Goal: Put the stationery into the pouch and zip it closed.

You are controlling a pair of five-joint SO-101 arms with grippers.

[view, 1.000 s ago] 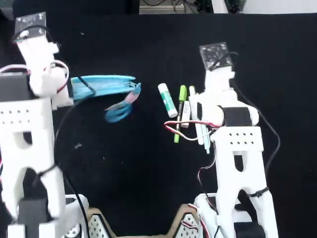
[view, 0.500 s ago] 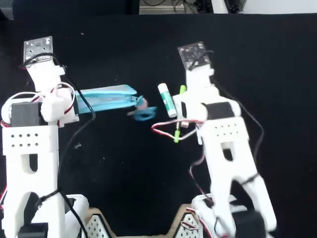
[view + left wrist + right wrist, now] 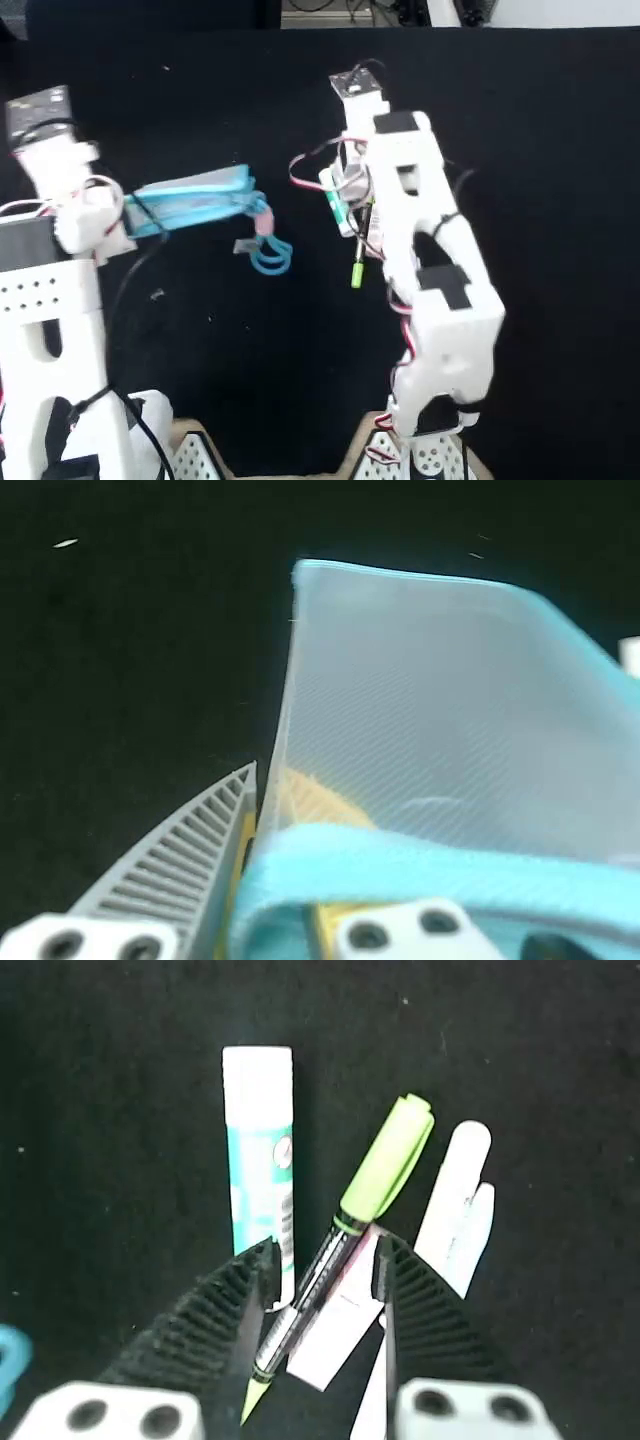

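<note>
Here, the left arm (image 3: 60, 230) stands at one short end of the pouch (image 3: 195, 195), its jaws closed on the pouch's light-blue edge band. In the left wrist view the translucent mesh side of the pouch (image 3: 430, 710) slopes away from the jaws over the black table (image 3: 560, 150). Whether its far end rests on the table I cannot tell. A blue cord loop (image 3: 270, 258) with a small pink tab hangs off that far end, towards the stationery.

The stationery lies in a close row on the table, well apart from the pouch. In the right wrist view it is, side by side, a white and teal glue stick (image 3: 258, 1160), a green pen (image 3: 370, 1175) and two pale pens (image 3: 455, 1200), with a small white block (image 3: 335, 1330) beneath the green pen's barrel.

The right arm (image 3: 430, 260) leans over this row. Its jaws are open, one ribbed black fingertip (image 3: 255, 1270) on each side of the green pen's dark barrel, gripping nothing.
</note>
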